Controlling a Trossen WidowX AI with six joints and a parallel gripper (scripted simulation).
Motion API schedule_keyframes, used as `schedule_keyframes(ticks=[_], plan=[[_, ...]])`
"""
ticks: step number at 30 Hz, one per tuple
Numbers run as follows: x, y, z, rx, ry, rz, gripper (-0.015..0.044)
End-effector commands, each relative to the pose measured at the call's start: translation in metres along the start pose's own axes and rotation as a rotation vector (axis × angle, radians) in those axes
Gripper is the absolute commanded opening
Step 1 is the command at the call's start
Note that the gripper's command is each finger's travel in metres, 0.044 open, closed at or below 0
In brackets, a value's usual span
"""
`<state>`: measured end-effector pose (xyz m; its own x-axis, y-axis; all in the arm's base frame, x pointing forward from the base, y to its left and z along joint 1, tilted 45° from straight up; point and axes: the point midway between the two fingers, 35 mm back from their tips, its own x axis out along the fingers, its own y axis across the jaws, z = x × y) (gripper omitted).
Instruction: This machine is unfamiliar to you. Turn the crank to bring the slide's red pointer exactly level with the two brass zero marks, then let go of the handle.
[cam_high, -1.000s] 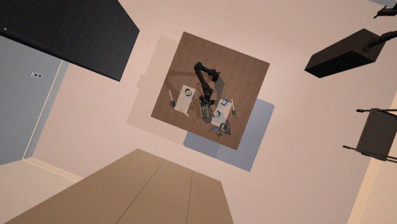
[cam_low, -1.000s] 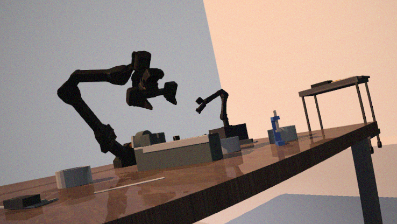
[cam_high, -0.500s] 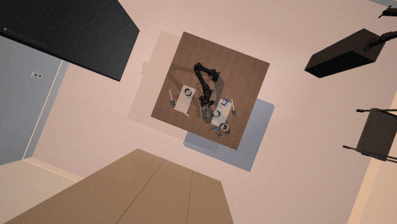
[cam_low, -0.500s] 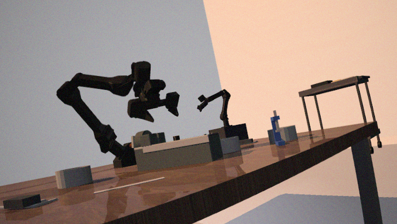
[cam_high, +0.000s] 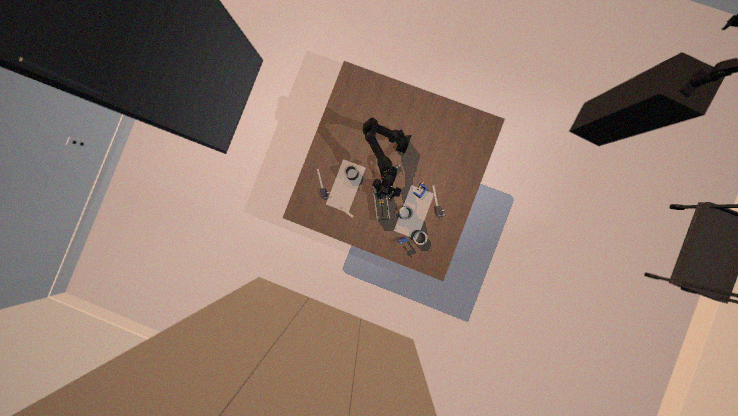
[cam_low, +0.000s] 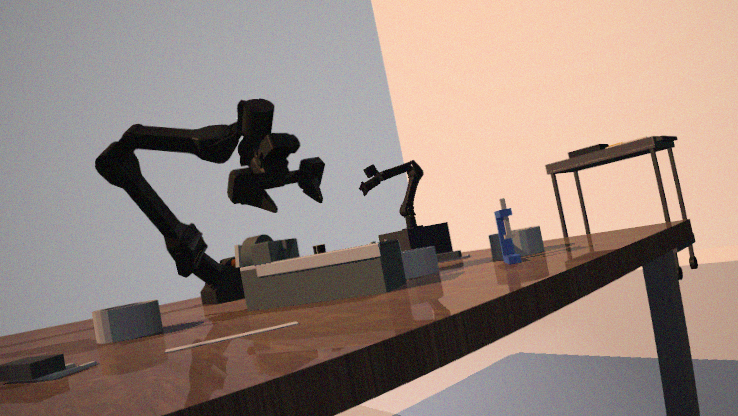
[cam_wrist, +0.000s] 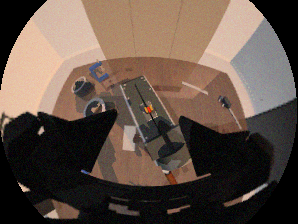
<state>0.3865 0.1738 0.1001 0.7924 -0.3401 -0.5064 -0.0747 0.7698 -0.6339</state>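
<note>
Above the long boxy machine (cam_high: 382, 210) (cam_low: 320, 284) (cam_wrist: 142, 95), 2 angular black fingers (cam_high: 386, 192) (cam_low: 297, 206), wide open, holding nothing

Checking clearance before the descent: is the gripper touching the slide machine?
Apart. The exterior view shows open background between the fingertips of the gripper and the top of the slide machine.
</note>
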Motion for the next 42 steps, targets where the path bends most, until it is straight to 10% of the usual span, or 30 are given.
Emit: schedule_keyframes(ticks=[1, 42], plan=[[-0.017, 0.001, 0.018, 0.011, -0.011, -0.002, 0.044], [-0.103, -0.064, -0.064, -0.452, 0.004, 0.322, 0.044]])
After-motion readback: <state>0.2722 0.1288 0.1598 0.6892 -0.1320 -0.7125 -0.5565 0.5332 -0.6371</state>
